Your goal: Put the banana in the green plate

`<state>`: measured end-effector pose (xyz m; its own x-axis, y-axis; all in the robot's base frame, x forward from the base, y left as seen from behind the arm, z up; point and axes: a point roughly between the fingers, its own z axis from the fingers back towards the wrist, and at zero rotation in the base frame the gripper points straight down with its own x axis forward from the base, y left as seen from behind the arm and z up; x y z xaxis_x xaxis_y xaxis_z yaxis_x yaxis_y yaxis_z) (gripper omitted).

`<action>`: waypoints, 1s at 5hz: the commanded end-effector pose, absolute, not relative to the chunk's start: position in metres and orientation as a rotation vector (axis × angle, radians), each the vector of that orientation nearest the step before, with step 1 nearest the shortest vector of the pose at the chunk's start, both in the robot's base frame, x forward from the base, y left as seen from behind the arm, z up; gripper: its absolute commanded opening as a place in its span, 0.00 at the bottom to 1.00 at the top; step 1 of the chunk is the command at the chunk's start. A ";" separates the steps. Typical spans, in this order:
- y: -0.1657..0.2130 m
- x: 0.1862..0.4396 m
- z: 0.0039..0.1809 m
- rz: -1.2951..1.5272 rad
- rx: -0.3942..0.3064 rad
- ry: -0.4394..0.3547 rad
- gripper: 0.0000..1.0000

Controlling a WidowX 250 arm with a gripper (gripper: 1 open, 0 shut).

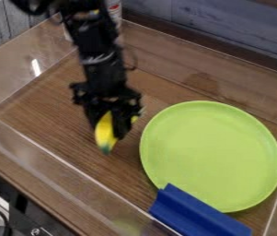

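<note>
The small yellow banana hangs between the fingers of my gripper, lifted off the wooden table. The black arm comes down from the top of the camera view, and its jaws are shut on the banana's upper part. The large round green plate lies flat on the table to the right. The banana sits just left of the plate's left rim, not over it.
A dark blue ridged block lies at the plate's near edge. Clear plastic walls fence the table at the left and front. A yellow-and-white container stands at the back, behind the arm.
</note>
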<state>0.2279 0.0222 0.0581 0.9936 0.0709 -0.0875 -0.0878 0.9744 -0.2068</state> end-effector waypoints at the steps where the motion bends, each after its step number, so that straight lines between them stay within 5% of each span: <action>1: -0.015 0.253 0.082 0.056 -0.222 0.016 0.00; 4: -0.137 0.257 0.063 -0.055 -0.226 0.026 0.00; 5: -0.093 0.262 0.065 -0.041 -0.221 0.010 0.00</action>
<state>0.2577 -0.0907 0.0506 0.9978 -0.0300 -0.0599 0.0170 0.9781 -0.2072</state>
